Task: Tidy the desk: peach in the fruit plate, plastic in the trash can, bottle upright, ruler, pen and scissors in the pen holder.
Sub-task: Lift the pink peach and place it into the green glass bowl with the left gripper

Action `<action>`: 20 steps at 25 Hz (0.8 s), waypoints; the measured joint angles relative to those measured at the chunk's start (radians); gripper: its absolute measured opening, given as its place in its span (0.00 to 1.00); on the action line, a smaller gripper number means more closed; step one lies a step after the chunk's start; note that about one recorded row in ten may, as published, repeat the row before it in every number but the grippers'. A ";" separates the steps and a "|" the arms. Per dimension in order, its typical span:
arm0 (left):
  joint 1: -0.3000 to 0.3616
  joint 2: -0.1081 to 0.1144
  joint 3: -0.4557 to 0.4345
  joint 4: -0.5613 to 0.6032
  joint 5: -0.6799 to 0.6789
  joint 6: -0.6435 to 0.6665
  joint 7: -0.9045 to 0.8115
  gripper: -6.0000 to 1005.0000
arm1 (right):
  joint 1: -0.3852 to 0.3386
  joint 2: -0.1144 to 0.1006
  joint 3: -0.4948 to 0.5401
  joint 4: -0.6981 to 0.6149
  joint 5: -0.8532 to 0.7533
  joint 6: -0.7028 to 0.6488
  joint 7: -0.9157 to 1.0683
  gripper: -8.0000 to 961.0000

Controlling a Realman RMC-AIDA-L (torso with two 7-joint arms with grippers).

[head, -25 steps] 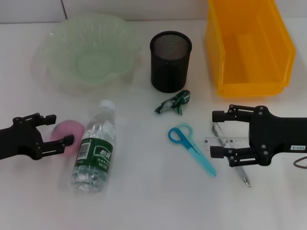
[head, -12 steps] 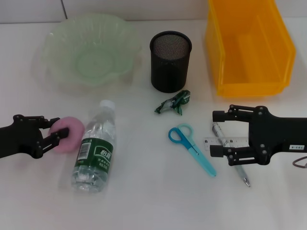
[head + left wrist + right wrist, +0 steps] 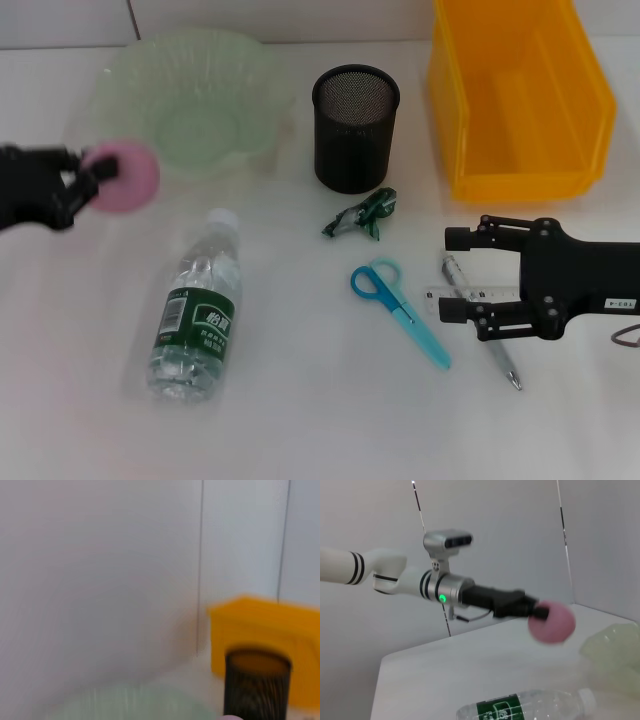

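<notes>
While lifted, peach [image 3: 128,177] in left tool [image 3: 88,180], beside fruit plate [image 3: 190,105]

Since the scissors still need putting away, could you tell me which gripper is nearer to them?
The right gripper: it hovers open just beside the scissors, over the ruler. The left gripper is far across the desk, holding the peach.

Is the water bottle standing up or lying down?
Lying down. The water bottle rests on its side on the table, white cap toward the green bowl and label facing up. Neither gripper touches it.
</notes>
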 joint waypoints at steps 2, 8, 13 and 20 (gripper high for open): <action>-0.005 0.001 0.012 0.009 -0.046 0.005 -0.002 0.13 | 0.000 0.000 0.001 -0.002 0.000 0.000 0.002 0.87; -0.134 -0.004 0.077 -0.054 -0.187 -0.155 -0.024 0.09 | -0.002 -0.001 0.000 -0.002 0.000 -0.001 0.007 0.87; -0.278 -0.002 0.077 -0.233 -0.183 -0.403 -0.023 0.07 | -0.010 -0.002 0.002 -0.012 0.000 -0.003 0.041 0.87; -0.286 -0.009 0.112 -0.263 -0.204 -0.449 -0.004 0.06 | -0.019 -0.003 0.008 -0.048 0.045 -0.019 0.129 0.87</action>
